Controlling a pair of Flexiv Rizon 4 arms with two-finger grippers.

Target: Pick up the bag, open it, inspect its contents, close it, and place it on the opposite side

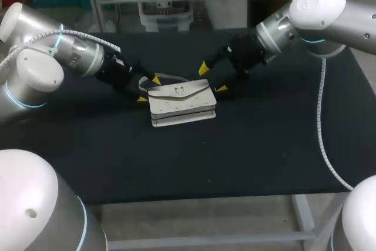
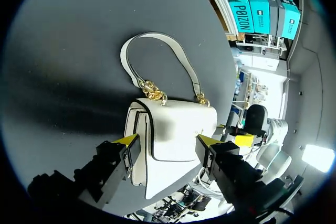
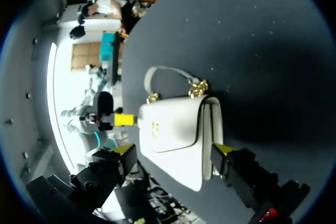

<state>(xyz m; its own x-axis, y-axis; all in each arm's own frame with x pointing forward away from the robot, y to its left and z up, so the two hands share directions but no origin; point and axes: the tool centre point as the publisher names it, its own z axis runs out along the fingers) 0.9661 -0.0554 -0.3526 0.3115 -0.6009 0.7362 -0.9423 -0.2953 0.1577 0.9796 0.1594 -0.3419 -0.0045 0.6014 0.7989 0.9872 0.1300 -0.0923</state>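
White handbag (image 1: 181, 105) flat on black table (image 1: 264, 145); L gripper (image 1: 148, 89) & R gripper (image 1: 212, 79) spread wide at its ends, gripping nothing.

The inside of the handbag (image 1: 181, 109) is hidden under its shut flap (image 1: 195, 93); its clasp (image 1: 179, 90) is small but can be made out from the head view; the strap (image 1: 170, 76) behind the handbag is partly covered by the left gripper (image 1: 148, 89); in the left wrist view the right gripper (image 2: 239, 136), beyond the handbag, is mostly hidden; in the right wrist view only one yellow tip of the left gripper shows past the handbag.
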